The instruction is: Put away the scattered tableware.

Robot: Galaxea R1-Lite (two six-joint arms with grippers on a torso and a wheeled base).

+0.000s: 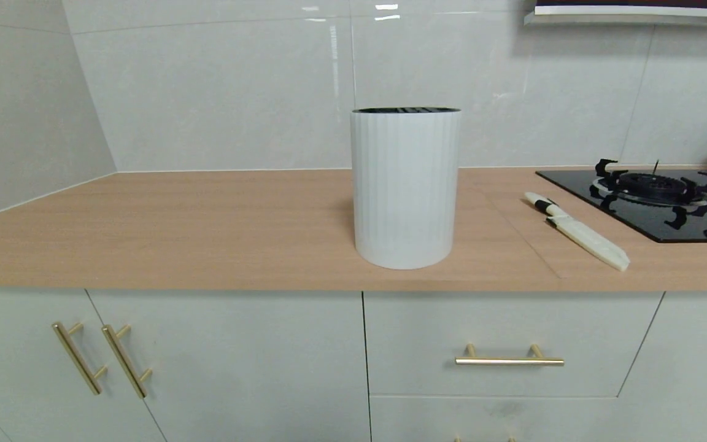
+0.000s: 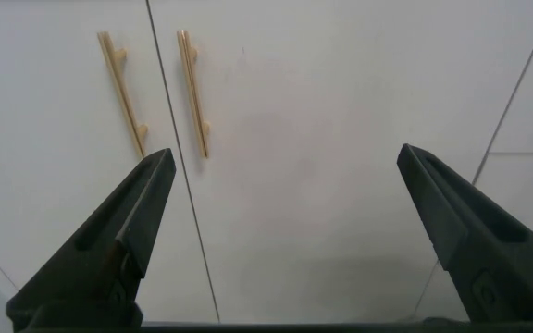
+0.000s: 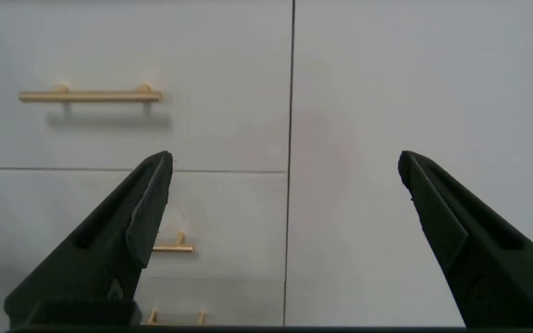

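Observation:
A white ribbed cylindrical holder (image 1: pixel 405 187) with a black slotted top stands upright on the wooden counter (image 1: pixel 206 227), near its front edge. To its right lies a knife (image 1: pixel 576 229) with a white-and-black handle and a pale blade, flat on the counter beside the hob. My left gripper (image 2: pixel 285 157) is open and faces the white cabinet doors below the counter, with nothing between its fingers. My right gripper (image 3: pixel 285 162) is open too, facing the drawer fronts, and holds nothing.
A black glass hob (image 1: pixel 660 196) with a burner grate sits at the counter's right end. Cabinet doors with gold bar handles (image 1: pixel 102 359) and a drawer with a gold handle (image 1: pixel 509 359) lie below. Tiled walls close the back and left.

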